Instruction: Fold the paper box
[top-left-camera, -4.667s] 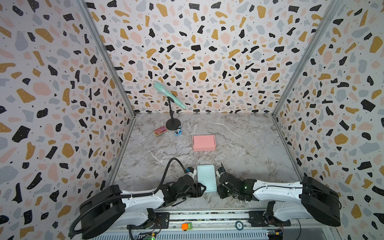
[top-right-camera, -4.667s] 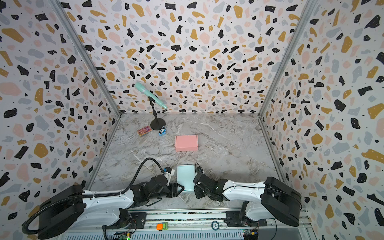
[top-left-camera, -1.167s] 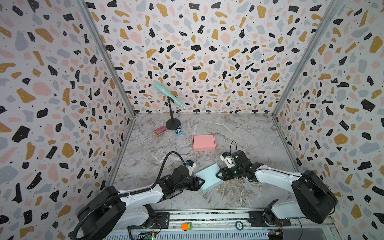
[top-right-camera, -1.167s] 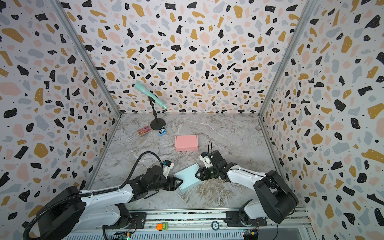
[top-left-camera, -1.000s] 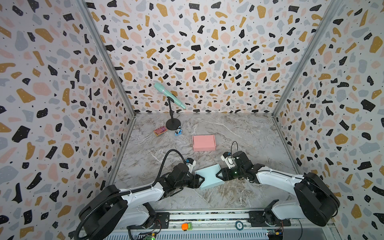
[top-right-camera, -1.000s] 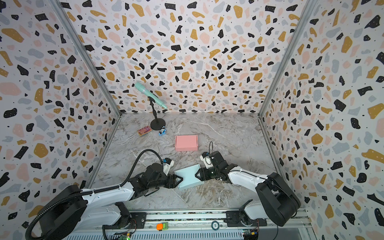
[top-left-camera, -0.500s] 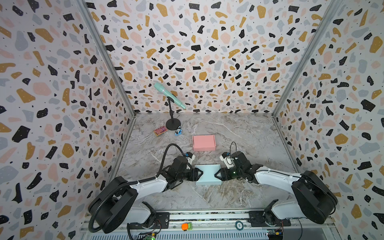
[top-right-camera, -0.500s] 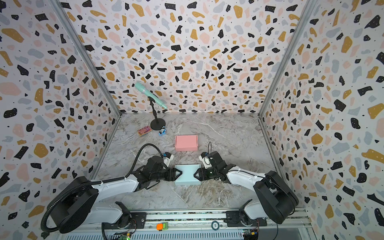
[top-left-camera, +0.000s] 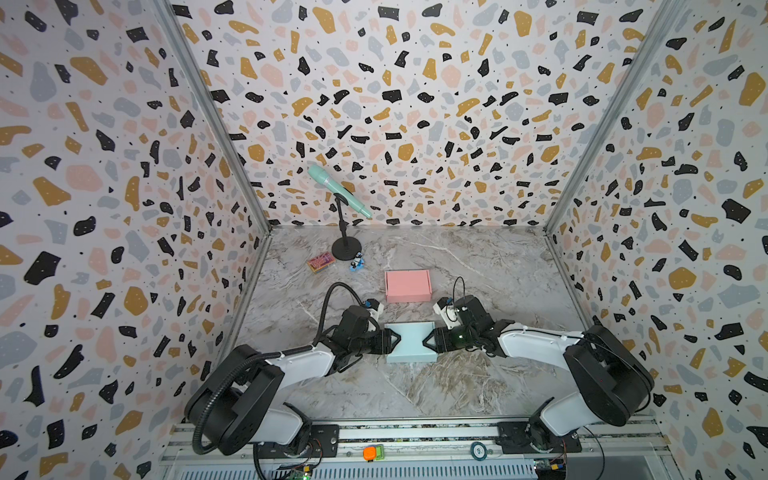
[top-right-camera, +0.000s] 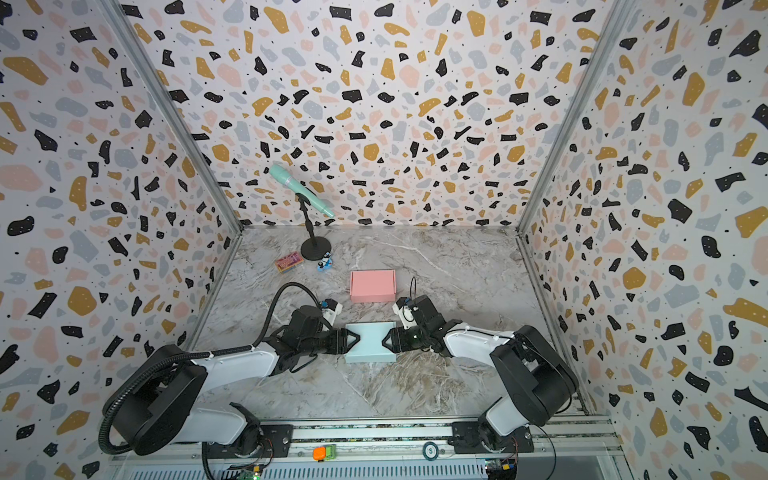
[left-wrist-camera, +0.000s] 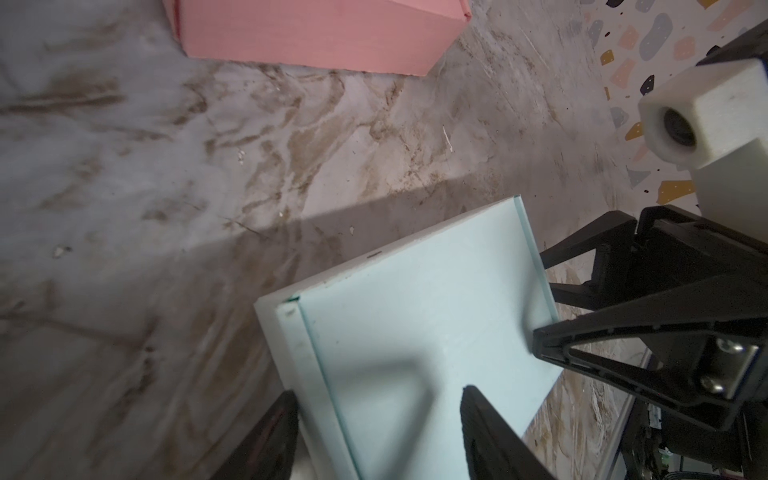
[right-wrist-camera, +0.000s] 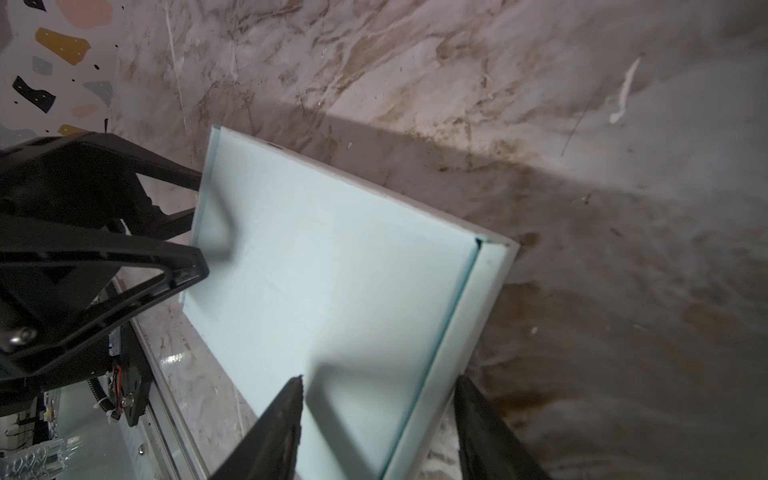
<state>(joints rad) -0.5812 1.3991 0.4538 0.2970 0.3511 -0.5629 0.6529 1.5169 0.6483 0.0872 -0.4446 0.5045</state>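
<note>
The pale blue box (top-left-camera: 411, 340) has been swung square between the jaws; left gripper (top-left-camera: 397, 338) and right gripper (top-left-camera: 426, 341) straddle its ends. Folding is judged ready.

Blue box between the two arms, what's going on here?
Both arms are on the blue box, which looks folded shut. The left gripper straddles its left end and the right gripper its right end, each with one finger over the top face. Whether they clamp it or only bracket it isn't clear. The pink box sits apart behind, untouched.
</note>
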